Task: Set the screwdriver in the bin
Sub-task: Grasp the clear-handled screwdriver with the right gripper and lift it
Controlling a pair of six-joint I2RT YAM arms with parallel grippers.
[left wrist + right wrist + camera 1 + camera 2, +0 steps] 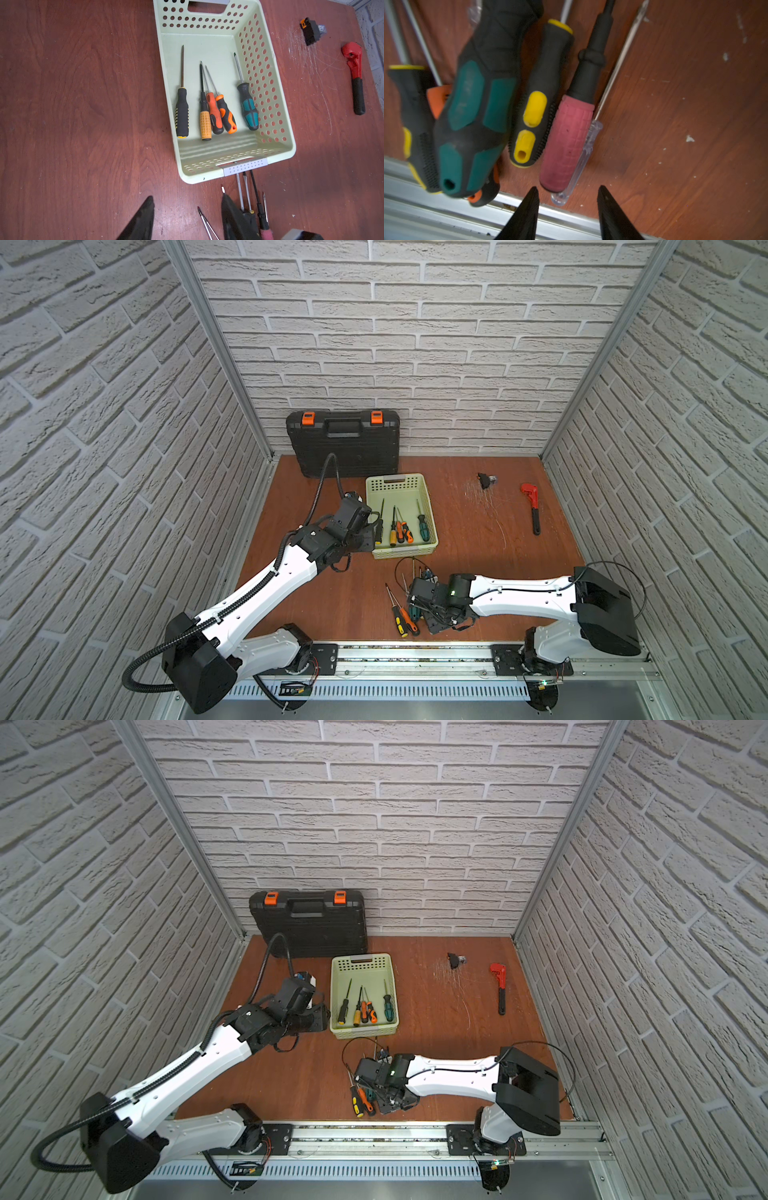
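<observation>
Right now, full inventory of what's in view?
bin: 1, pale green, centre table
screwdrivers in bin: 5, black-yellow, yellow, two orange, teal; on its floor
loose screwdrivers: at least 6, mixed handles, front table
tool case: 1, black, orange latches, against back wall
pipe wrench: 1, red, black grip, table right
small part: 1, black, back right
table: 1, reddish-brown, under everything
left gripper: 1, black, open, empty, beside bin
right gripper: 1, black, open, over loose screwdrivers
</observation>
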